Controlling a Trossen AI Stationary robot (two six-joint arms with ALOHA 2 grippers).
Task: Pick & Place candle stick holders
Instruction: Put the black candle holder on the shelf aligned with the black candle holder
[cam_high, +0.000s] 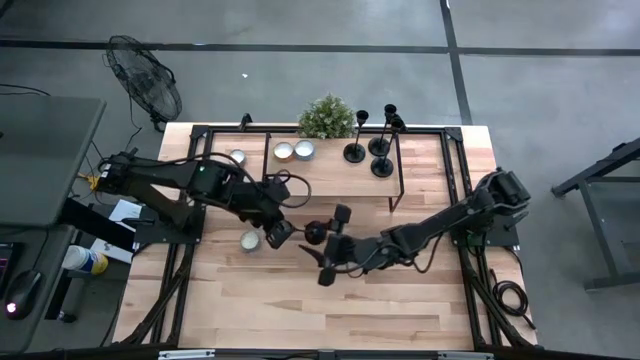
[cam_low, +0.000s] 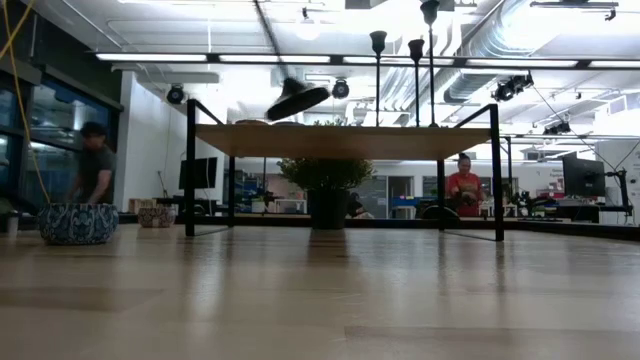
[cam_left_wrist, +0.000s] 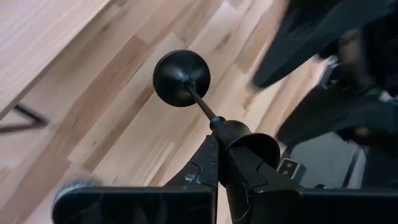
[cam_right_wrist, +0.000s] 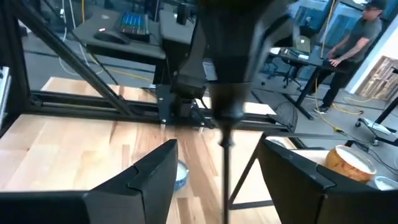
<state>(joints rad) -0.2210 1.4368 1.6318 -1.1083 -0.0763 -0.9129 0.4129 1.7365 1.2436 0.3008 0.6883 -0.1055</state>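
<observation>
One matte-black candle stick holder (cam_high: 315, 232) is in the air over the table's middle. It lies on its side, with its round base (cam_left_wrist: 181, 78) away from my left gripper (cam_high: 290, 232), which is shut on it. The base also shows tilted in the low view (cam_low: 297, 98). My right gripper (cam_high: 328, 244) is open. In the right wrist view its fingers stand on either side of the thin stem (cam_right_wrist: 225, 162) without touching it. Three other holders (cam_high: 380, 150) stand upright by their bases on the raised wooden shelf (cam_high: 330, 180). My left gripper pinches the holder's cup end (cam_left_wrist: 245, 134) between its two fingers. The fingers come from the table's left, tilted steeply down. The stem (cam_left_wrist: 200, 102) runs on beyond the fingertips to the base. The holder is lifted clear of the table.
A potted plant (cam_high: 327, 117) and two small bowls (cam_high: 293, 150) sit at the shelf's far edge. Another bowl (cam_high: 237, 157) is at the far left and one (cam_high: 250, 240) is under my left arm. The shelf's black legs (cam_high: 397, 190) stand near my arms. People are in the room behind.
</observation>
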